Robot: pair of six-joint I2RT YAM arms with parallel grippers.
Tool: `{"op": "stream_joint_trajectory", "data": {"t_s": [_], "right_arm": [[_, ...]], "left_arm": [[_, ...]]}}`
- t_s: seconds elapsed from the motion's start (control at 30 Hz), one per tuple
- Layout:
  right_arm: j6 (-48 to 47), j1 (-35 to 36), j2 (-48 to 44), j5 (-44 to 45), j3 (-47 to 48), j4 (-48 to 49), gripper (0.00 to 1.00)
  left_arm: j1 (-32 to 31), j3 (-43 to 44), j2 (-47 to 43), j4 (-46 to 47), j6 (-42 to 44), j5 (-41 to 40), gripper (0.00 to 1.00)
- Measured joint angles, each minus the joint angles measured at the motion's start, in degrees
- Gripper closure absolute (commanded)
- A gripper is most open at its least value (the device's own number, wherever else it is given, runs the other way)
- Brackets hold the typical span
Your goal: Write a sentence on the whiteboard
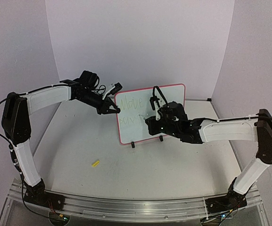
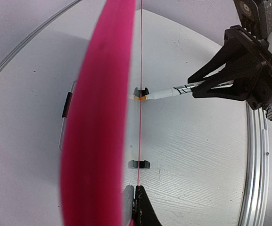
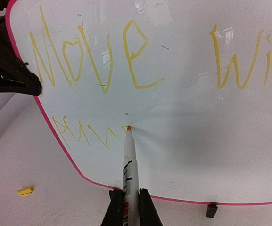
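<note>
**A:** Starting from the left, what is the left arm doing?

**B:** It reaches across to the board. The left gripper (image 1: 114, 111) is clenched on the left edge of the whiteboard (image 1: 173, 94). Its black fingers (image 3: 8, 77) pinch the pink frame at the height of the first written line.

**A:** And the yellow thing lying lower down?

**B:** That is a small yellow cap (image 1: 95, 163). It lies on the white table (image 1: 70, 141), nearer to us than the board and well apart from it.

**A:** Where does the whiteboard stand?

**B:** It stands about in the middle of the table, between the two arms. It is upright on two small black feet (image 1: 133, 145), and its white face is turned toward the right arm.

**A:** Can you read the sentence (image 3: 92, 59)?

**B:** Only partly. It is written in thin yellow-orange strokes. The upper line says "Move", then "Wi", and the rest runs out of the close view. The lower line has only a few zigzag strokes on the left side, and I cannot read them.

**A:** And on the right?

**B:** The marker (image 3: 130, 165) points straight at the board. Its orange tip touches the surface at the end of those lower strokes. The right gripper (image 3: 130, 207) is closed tightly on the marker's barrel, one finger on each side.
</note>
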Motion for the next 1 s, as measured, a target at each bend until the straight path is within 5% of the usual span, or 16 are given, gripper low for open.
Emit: {"op": "stream_joint_trajectory", "data": {"t_s": [1.0], "right_arm": [[2.03,0.18,0.34,-0.1,-0.94,-2.55,1.0]], "left_arm": [[-0.02,0.0,-0.07,-0.02,0.05,-0.03,1.0]]}}
